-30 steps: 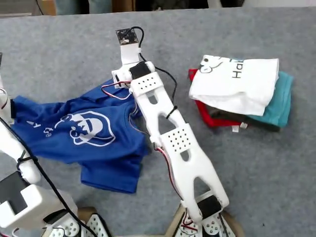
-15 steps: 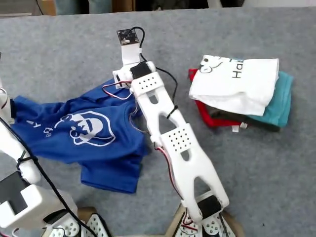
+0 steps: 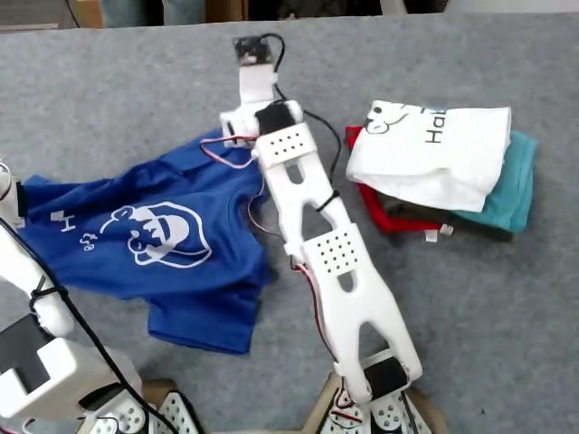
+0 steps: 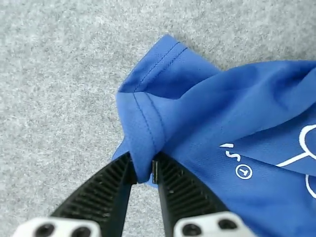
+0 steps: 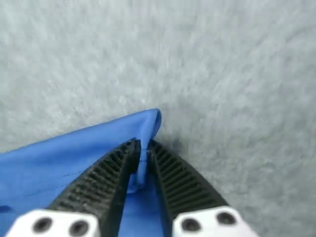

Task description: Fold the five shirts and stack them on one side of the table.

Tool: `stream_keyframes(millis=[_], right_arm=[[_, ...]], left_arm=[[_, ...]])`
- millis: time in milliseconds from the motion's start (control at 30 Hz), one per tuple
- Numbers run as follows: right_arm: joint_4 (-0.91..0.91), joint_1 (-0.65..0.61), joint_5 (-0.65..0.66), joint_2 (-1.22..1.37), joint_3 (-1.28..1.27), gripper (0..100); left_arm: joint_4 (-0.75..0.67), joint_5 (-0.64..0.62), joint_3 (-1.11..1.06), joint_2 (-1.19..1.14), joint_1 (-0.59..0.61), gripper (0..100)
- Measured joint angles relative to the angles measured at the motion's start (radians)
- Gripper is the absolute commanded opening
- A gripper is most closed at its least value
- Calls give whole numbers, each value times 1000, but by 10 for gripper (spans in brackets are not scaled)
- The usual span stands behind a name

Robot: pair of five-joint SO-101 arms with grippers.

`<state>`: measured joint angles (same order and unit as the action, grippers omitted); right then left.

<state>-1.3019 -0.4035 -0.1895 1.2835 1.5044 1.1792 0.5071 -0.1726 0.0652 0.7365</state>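
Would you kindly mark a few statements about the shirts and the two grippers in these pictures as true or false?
1. The left gripper is shut on a hemmed edge of the blue shirt. True.
2. The right gripper hangs open, holding nothing. False: it is shut on a corner of the blue shirt.
3. A white shirt lies on top of the stack. True.
4. The blue shirt lies folded on the stack. False: it lies spread out and rumpled, apart from the stack.
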Motion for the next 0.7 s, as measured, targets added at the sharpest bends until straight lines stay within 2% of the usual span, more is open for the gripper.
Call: stream_keyframes(millis=[100, 367, 700], right_arm=[[-28, 0, 0, -2, 98, 13], [-40, 37, -34, -158, 109, 13], [-219, 38, -84, -466, 109, 13]], left_arm=[[0, 0, 0, 0, 0, 29], [18, -6, 0, 44, 0, 29], [20, -6, 0, 198, -2, 29]])
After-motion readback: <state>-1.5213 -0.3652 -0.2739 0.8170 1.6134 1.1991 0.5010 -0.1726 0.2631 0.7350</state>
